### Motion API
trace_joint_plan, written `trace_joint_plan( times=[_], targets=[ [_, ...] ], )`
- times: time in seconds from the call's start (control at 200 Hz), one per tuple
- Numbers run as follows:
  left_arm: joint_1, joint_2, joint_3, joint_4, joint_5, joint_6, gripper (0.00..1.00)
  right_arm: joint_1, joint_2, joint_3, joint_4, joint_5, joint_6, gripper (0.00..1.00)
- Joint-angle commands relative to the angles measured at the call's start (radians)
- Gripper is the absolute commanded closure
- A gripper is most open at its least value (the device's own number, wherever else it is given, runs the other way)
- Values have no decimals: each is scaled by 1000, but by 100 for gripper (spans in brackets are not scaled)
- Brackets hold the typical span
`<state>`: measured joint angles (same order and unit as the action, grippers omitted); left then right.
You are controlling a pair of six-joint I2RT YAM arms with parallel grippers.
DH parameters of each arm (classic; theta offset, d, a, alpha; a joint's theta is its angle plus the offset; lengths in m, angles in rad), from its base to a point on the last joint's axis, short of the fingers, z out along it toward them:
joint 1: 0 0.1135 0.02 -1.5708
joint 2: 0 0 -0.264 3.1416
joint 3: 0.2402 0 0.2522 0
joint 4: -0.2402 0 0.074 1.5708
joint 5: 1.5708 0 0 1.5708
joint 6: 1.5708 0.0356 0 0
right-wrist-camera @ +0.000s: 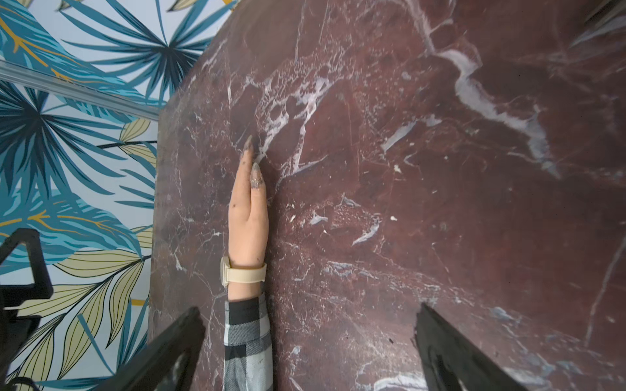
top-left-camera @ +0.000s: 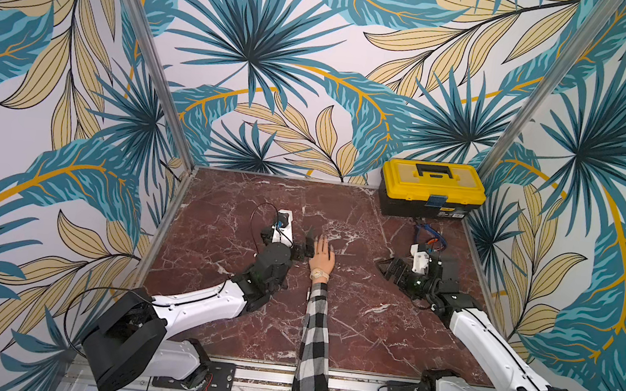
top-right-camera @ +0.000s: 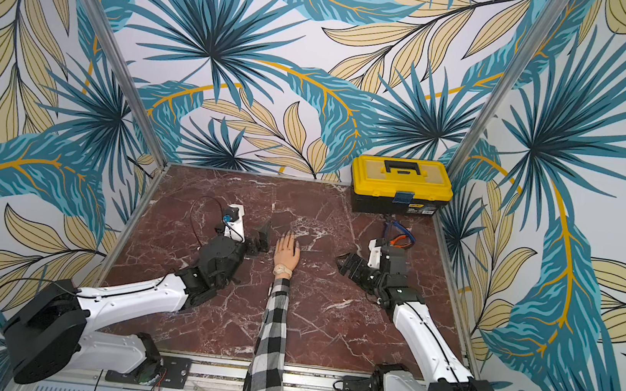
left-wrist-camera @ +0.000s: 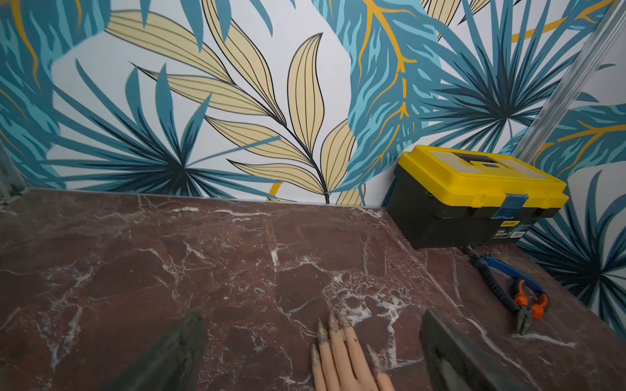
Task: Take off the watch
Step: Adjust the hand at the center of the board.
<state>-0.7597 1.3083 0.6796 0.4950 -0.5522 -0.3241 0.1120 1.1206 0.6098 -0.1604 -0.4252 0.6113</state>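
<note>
Now: glossy mannequin hand (top-left-camera: 322, 259) flat on veined maroon surface (top-left-camera: 368, 331), cream watch (right-wrist-camera: 242, 273) banding wrist | left tool (left-wrist-camera: 313, 316) spread wide beside it | right tool (right-wrist-camera: 309, 308) spread, empty.

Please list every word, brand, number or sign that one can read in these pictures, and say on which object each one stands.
No text can be read with certainty.
sticker on the front of the toolbox: yellow and black, print too small and blurred to read.
watch: face edge-on in the right wrist view, too small in a top view; no numerals legible.
pliers: no marking visible.
</note>
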Motion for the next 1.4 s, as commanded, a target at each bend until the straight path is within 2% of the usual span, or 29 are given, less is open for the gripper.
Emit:
trace_joint_plan(
  times=[0.0,0.23,0.325,0.961,1.397],
  targets=[
    [-4,-6,77,-280,61,-129,0,34,58,43,31,-41,35,3],
    [25,103,332,-803,170,-228,1,115,191,120,140,-77,132,5],
    [61,155,392,-914,259,-259,1,149,235,138,174,-76,159,5],
    [236,180,317,-914,550,-340,1,273,596,226,410,-117,248,9],
    [243,255,336,-909,581,-335,1,322,755,231,628,-123,344,13]
  ],
)
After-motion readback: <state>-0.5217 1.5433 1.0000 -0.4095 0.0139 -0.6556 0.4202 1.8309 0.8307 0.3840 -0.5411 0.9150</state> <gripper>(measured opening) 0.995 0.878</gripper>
